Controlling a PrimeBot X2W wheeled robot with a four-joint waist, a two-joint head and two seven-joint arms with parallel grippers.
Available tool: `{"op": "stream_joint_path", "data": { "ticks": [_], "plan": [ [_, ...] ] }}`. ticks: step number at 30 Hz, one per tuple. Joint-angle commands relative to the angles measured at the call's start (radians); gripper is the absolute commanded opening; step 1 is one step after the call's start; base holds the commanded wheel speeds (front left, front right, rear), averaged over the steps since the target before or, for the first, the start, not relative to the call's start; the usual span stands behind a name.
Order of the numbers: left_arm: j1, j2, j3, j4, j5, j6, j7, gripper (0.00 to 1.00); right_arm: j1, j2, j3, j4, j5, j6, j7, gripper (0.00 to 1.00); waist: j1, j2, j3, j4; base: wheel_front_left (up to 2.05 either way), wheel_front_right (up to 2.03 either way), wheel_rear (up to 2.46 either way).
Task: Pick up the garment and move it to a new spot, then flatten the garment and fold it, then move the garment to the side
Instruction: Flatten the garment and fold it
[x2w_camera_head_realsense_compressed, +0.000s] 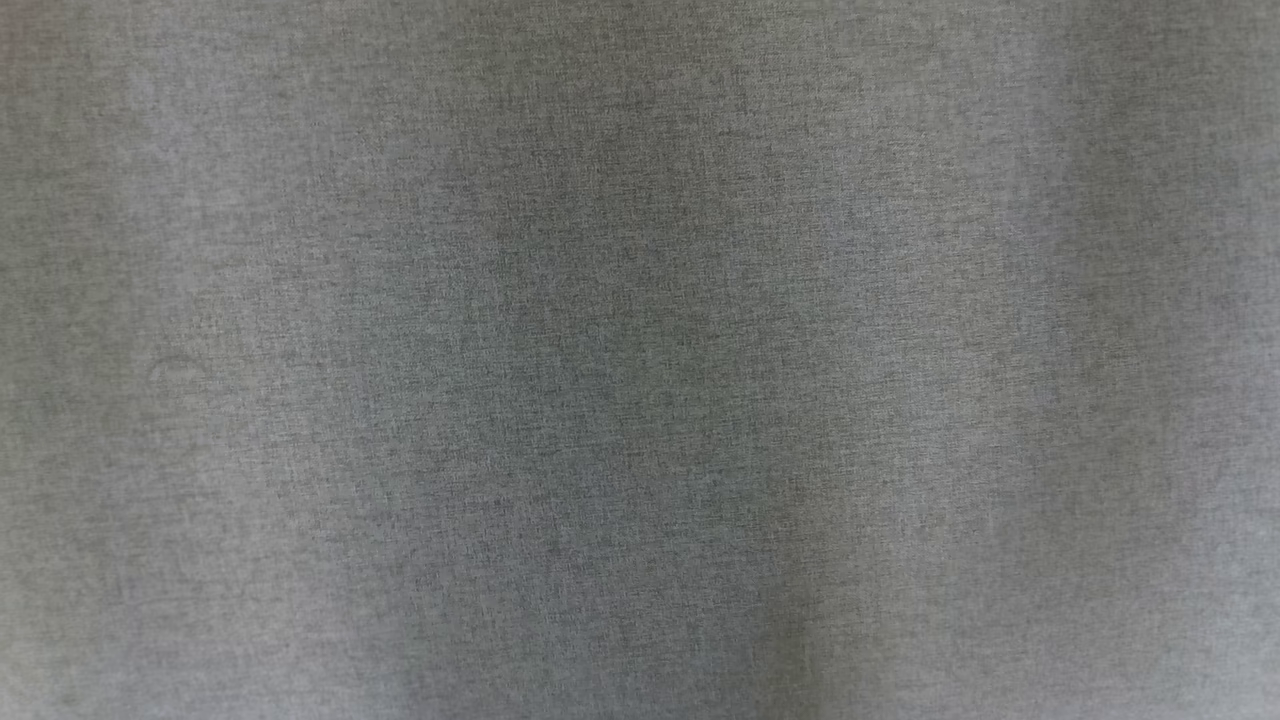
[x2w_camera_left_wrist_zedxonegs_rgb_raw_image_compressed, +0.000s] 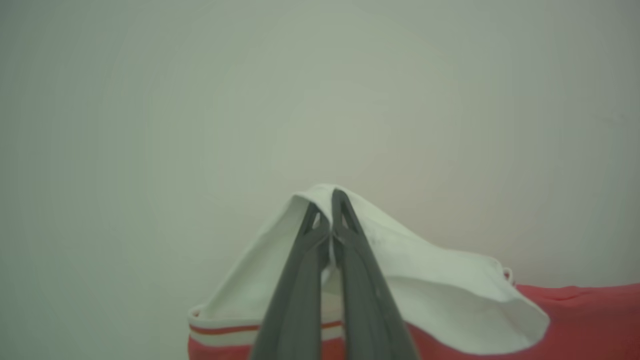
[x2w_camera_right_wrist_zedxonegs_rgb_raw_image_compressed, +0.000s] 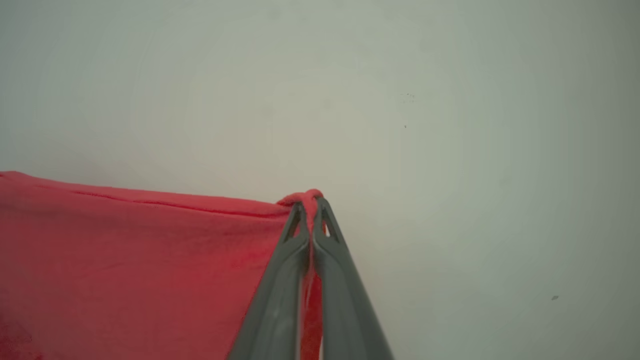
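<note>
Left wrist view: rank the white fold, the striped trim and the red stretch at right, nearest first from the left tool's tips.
1. White fold: pinched in the shut left tool, at its tips.
2. Striped trim: lower left, running behind the tool.
3. Red stretch: far right.

The head camera sits very close to a gray woven cloth (x2w_camera_head_realsense_compressed: 640, 360). Each wrist camera looks from behind its own 2 fingers, out past the tips, at a pale surface (x2w_camera_left_wrist_zedxonegs_rgb_raw_image_compressed: 200, 100). From the left gripper (x2w_camera_left_wrist_zedxonegs_rgb_raw_image_compressed: 327, 200), the garment (x2w_camera_left_wrist_zedxonegs_rgb_raw_image_compressed: 575, 320) runs off to the right. From the right gripper (x2w_camera_right_wrist_zedxonegs_rgb_raw_image_compressed: 311, 205), it runs off to the left. Both wrist views share the garment, seen from close up.
</note>
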Motion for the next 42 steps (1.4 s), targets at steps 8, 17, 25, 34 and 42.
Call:
{"op": "stream_joint_path", "data": {
  "ticks": [8, 17, 25, 34, 42],
  "plan": [
    [0.242, 0.075, -0.092, -0.155, -0.13, 0.002, -0.003, 0.0, 0.203, -0.022, 0.085, -0.107, 0.13, -0.003, -0.064, 0.0, 0.0, 0.0, -0.045, -0.02, 0.0, 0.0, 0.0],
    [0.61, 0.202, -0.123, -0.415, -0.29, 0.002, -0.071, 0.0, 0.506, -0.104, 0.171, -0.298, 0.262, -0.003, -0.097, 0.0, 0.0, 0.0, -0.142, -0.025, 0.0, 0.0, 0.0],
    [1.067, 0.29, -0.1, -0.733, -0.337, 0.083, -0.126, 0.0, 0.84, -0.19, 0.199, -0.5, 0.341, -0.003, -0.124, 0.0, 0.0, 0.0, -0.248, -0.007, 0.0, 0.0, 0.0],
    [1.56, 0.306, -0.019, -1.077, -0.348, 0.246, -0.141, 0.0, 1.181, -0.268, 0.177, -0.688, 0.306, -0.003, -0.13, 0.0, 0.0, 0.0, -0.339, -0.001, 0.0, 0.0, 0.0],
    [1.923, 0.196, 0.114, -1.18, -0.289, 0.273, -0.14, 0.0, 1.482, -0.268, 0.095, -0.776, 0.296, -0.003, -0.105, 0.0, 0.0, 0.0, -0.421, 0.015, 0.0, 0.0, 0.0]
  ]
}}
